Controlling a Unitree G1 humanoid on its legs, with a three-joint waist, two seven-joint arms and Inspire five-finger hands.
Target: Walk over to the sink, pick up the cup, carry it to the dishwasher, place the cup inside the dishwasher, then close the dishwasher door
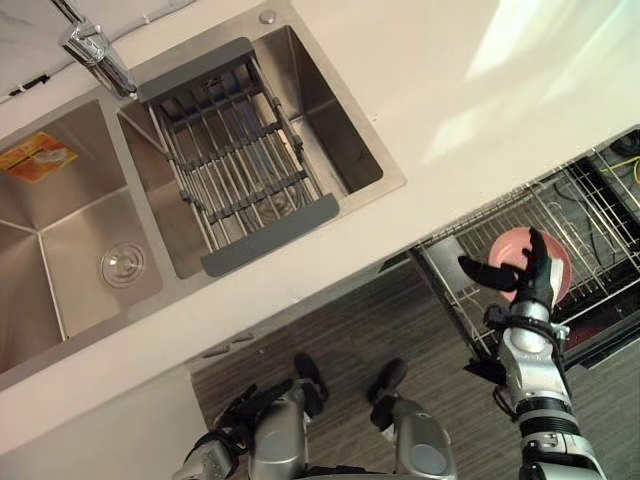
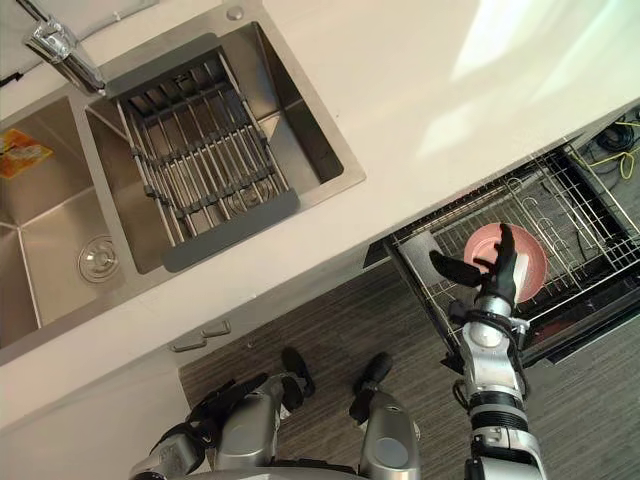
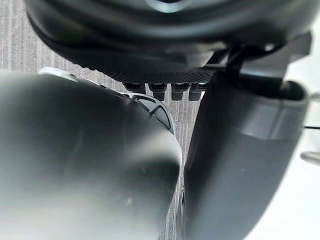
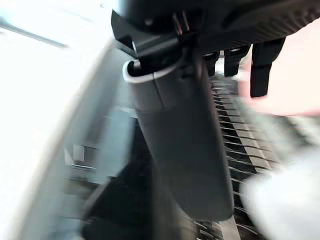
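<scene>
Left eye view, lower right: pink plate (image 1: 560, 268) resting midway in the pulled-out dishwasher rack (image 1: 590, 215) below the worktop (image 1: 450, 90) edge, right robot hand (image 1: 532, 285) spread and released just above it; left robot hand (image 1: 210, 455) hanging low, state impossible to tell. Could snag the rim on lifting away and tip the plate, or jam the door against a rack not pushed in. Nothing legible: just an orange sticker (image 1: 37, 155) in the left sink basin (image 1: 60, 215), print too small.

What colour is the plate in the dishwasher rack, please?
Pink; the plate shows best in the right eye view.
</scene>
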